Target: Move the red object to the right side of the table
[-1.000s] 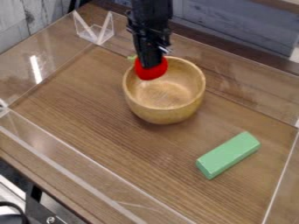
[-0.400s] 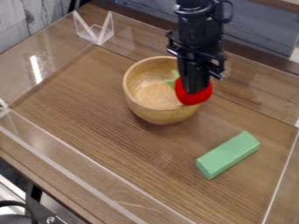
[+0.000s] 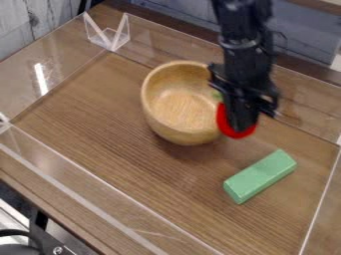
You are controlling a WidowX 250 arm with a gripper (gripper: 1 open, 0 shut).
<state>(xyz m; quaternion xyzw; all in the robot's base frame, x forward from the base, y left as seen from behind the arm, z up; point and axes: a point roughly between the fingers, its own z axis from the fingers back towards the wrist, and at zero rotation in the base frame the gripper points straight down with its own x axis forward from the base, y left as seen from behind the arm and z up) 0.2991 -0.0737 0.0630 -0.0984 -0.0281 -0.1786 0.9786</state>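
The red object [image 3: 237, 124] is a small glossy red toy held between the black fingers of my gripper [image 3: 240, 118], which points down and is shut on it. It hangs just right of the wooden bowl [image 3: 180, 103], low over the dark wood-grain table [image 3: 120, 169]; I cannot tell whether it touches the surface. Its green top is partly hidden by the fingers.
A green rectangular block [image 3: 260, 176] lies on the table, in front of and to the right of the gripper. Clear acrylic walls [image 3: 54, 70] edge the table, with a small clear stand [image 3: 107, 32] at the back left.
The gripper carried the red object from over the bowl's back left rim, across the bowl to the right and lower, to just beyond its right side.
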